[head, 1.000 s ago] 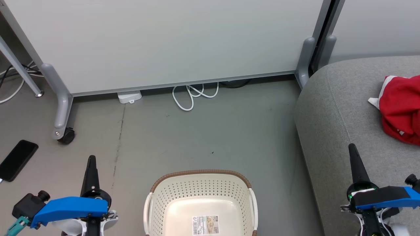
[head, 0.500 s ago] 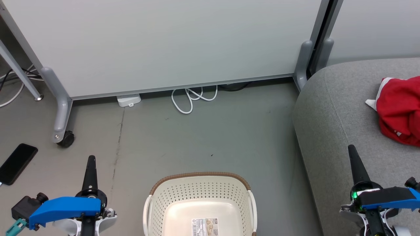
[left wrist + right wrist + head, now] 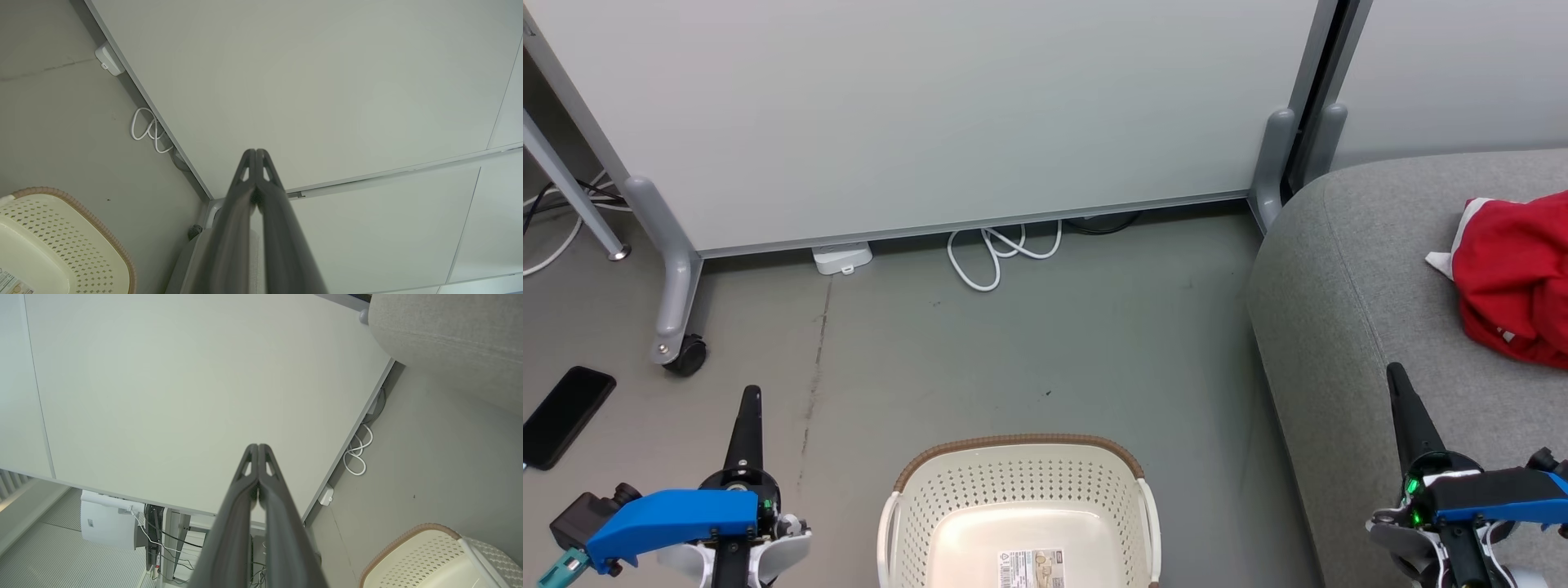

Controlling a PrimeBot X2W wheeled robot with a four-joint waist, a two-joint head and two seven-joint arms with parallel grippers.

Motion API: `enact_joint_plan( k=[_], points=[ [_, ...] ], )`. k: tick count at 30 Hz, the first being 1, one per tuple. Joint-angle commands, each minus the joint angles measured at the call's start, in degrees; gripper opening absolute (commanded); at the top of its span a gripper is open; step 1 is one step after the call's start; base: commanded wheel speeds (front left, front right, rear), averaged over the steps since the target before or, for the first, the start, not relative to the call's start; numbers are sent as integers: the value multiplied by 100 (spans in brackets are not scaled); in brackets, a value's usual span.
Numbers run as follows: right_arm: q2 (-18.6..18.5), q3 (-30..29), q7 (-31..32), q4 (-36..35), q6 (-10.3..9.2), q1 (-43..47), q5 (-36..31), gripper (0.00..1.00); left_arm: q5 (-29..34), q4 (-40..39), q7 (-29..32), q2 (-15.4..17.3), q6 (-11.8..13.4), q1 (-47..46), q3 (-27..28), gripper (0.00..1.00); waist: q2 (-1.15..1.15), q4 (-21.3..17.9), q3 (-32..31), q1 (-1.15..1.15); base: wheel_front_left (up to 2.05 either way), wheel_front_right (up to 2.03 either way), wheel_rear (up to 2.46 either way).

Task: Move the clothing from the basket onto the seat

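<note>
The cream-white basket (image 3: pixel 1021 514) with its brown rim stands on the floor at the bottom centre of the head view; its inside shows just a label sticker. It also appears in the left wrist view (image 3: pixel 61 241) and the right wrist view (image 3: pixel 425 559). Red clothing (image 3: pixel 1515 278) with white trim lies bunched on the grey seat (image 3: pixel 1347 310) at the right edge. My left gripper (image 3: pixel 752 396) is shut and holds nothing, left of the basket. My right gripper (image 3: pixel 1395 371) is shut and holds nothing, over the seat's front part, below the clothing.
A pale partition wall (image 3: pixel 931 114) on grey wheeled feet (image 3: pixel 678 343) stands behind the basket. A white cable loop (image 3: pixel 996 253) and a small white box (image 3: pixel 841 257) lie at its base. A black phone (image 3: pixel 564 416) lies on the floor at left.
The whole head view has shifted slightly, so the camera moved. Both grippers stay shut in the same places relative to the view, and the clothing lies as before.
</note>
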Motion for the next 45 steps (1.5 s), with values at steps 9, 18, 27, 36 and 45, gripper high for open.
enact_joint_plan(
  k=[9,18,27,36,45],
  points=[
    [-30,-23,144,-2,4,39,526,0,-499,-41,144,27,-44,-107,70,0,0,-19,-49,0,0,0,0],
    [-32,-30,246,12,4,49,934,0,-894,-35,245,28,-52,-105,96,0,0,-37,-96,0,0,0,0],
    [-33,-37,355,26,4,59,1361,0,-1295,-30,344,29,-56,-115,123,0,0,-57,-149,0,0,0,0],
    [-33,-42,426,36,4,67,1671,0,-1602,-25,422,29,-62,-120,148,0,0,-73,-191,0,0,0,0],
    [-34,-41,425,35,4,67,1662,0,-1593,-25,425,28,-62,-111,147,0,0,-74,-193,0,0,0,0]
  ],
)
